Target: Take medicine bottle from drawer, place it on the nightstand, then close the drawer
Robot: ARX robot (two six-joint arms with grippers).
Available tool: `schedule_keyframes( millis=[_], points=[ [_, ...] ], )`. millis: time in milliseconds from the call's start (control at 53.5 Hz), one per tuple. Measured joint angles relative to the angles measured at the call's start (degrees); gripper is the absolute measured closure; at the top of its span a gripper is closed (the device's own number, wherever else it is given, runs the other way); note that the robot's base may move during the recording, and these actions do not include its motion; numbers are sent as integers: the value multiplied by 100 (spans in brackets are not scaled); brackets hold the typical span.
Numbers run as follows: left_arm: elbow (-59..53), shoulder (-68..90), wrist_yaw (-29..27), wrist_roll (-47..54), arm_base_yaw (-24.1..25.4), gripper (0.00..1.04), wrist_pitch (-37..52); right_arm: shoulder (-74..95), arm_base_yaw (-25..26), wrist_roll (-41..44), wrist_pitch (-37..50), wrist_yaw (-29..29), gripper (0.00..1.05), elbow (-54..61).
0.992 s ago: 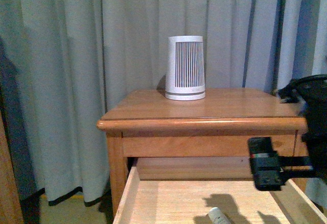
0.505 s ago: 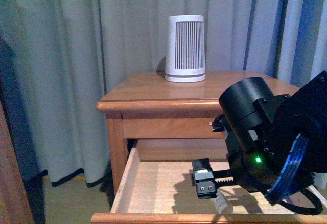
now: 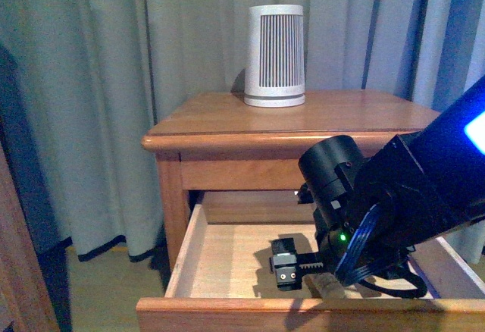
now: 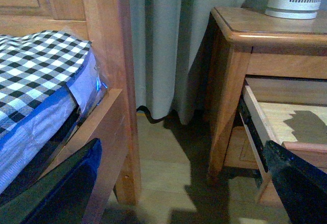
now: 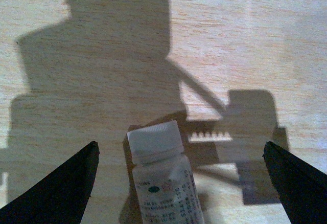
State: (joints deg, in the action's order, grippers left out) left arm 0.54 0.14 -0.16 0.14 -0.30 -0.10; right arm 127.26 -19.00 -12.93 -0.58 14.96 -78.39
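Hovering inside the pulled-out, pale-wood upper drawer (image 3: 184,252) of the honey-brown wooden nightstand (image 3: 227,120), our right gripper (image 5: 180,147) is spread wide and clasps nothing. We see the tiny white capped medicine bottle (image 5: 162,175) lying between its dark fingers (image 5: 66,180), touching neither. Our left gripper (image 4: 181,147) is likewise spread, empty.

Between the jaws, the bottle (image 5: 159,168) is cut off at the picture's edge partway down its label (image 5: 168,201), whose print cannot be read.
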Motion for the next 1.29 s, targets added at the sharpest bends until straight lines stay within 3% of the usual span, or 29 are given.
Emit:
schedule_keyframes(
  millis=[131, 543, 730, 1029, 1160, 1291],
  points=[
    [0, 0, 2, 0, 0, 7, 0, 164, -44, -72, -144, -26, 11, -173],
    [0, 0, 2, 0, 0, 7, 0, 289, -98, -168, -269, 15, 73, -286],
    [0, 0, 2, 0, 0, 7, 0, -118, -114, -452, -658, 162, 74, -284],
    [0, 0, 2, 0, 0, 7, 0, -2273, -376, -1786, -1799, -396, 74, -31],
    [0, 0, 2, 0, 0, 7, 0, -2826, -264, -1547, -1609, 197, 74, -116],
    [0, 0, 0, 0, 0, 7, 0, -2857, 188, -986, -1480, 592, 74, -723]
  ],
)
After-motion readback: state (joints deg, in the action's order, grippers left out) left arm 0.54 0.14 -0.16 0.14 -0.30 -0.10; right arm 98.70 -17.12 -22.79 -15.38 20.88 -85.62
